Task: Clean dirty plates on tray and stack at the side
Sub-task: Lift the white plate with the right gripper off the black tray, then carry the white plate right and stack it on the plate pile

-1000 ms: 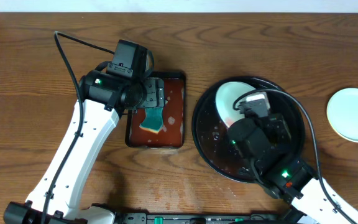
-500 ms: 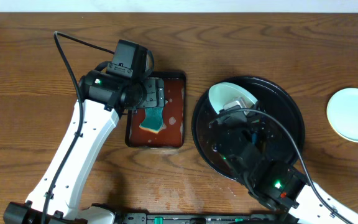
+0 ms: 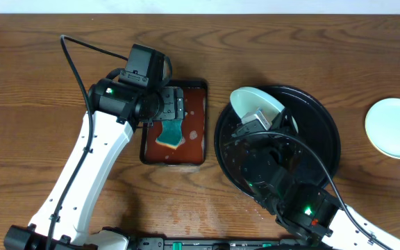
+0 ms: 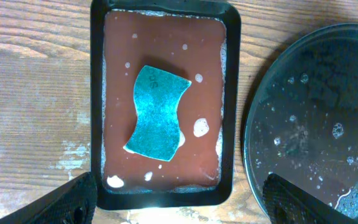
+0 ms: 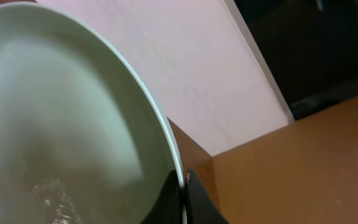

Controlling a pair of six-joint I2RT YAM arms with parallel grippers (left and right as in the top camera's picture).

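Left gripper: jaws spread wide and holding nothing, positioned above the sponge.
Sponge: teal, lying flat in soapy water in the brown rectangular tray.
Right gripper: closed in a thin pinch on the rim of one plate.
Held plate: pale, wet and tilted steeply, over the far left edge of the black tray.
Finished plate: flat on the table, well to the right of the black tray.
Current step (judgement): tilting the plate over the black tray.
Risk 1: the plate slips from the pinch, because the rim is wet and the grip is narrow.
Risk 2: its own weight twists the plate in the jaws.
Risk 3: a dropped plate strikes the black tray's rim or the table.
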